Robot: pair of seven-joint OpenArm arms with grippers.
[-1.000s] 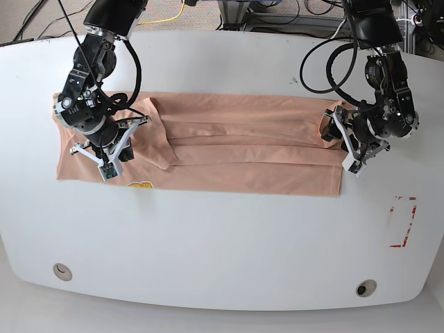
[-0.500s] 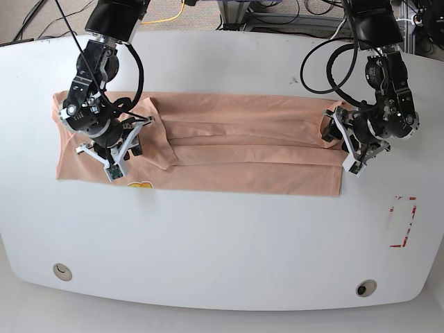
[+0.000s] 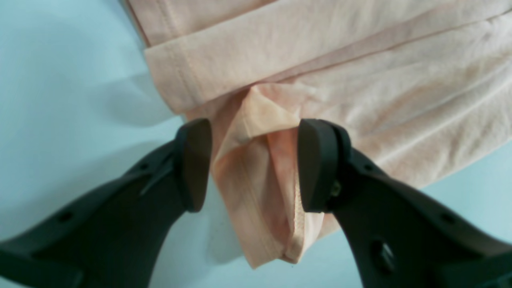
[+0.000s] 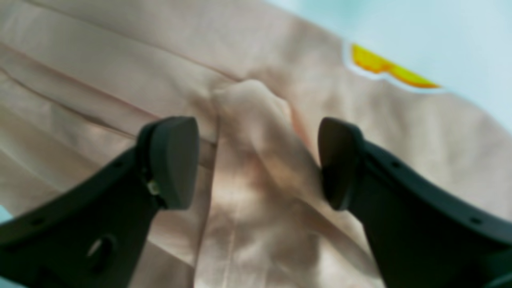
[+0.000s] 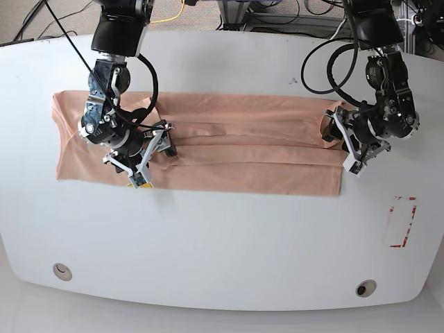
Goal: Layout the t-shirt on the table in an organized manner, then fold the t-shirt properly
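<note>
The peach-tan t-shirt (image 5: 243, 149) lies on the white table (image 5: 222, 243) as a long band with lengthwise folds. My right gripper (image 5: 154, 149) is low over its left part. In the right wrist view that gripper (image 4: 256, 162) is open astride a raised ridge of the t-shirt (image 4: 248, 120), with the yellow print (image 4: 390, 70) just beyond. My left gripper (image 5: 338, 137) sits at the shirt's right end. In the left wrist view it (image 3: 254, 166) is open, with a bunched hem fold of the t-shirt (image 3: 260, 132) between the fingers (image 3: 316, 164).
A red-outlined rectangle mark (image 5: 402, 222) is on the table at the right. Two small round holes (image 5: 62, 270) (image 5: 365, 287) sit near the front edge. Cables and equipment lie beyond the table's far edge.
The right gripper has slid to the right along the shirt, from its left sleeve area toward the middle, now covering most of the yellow print. The left arm has stayed put.
</note>
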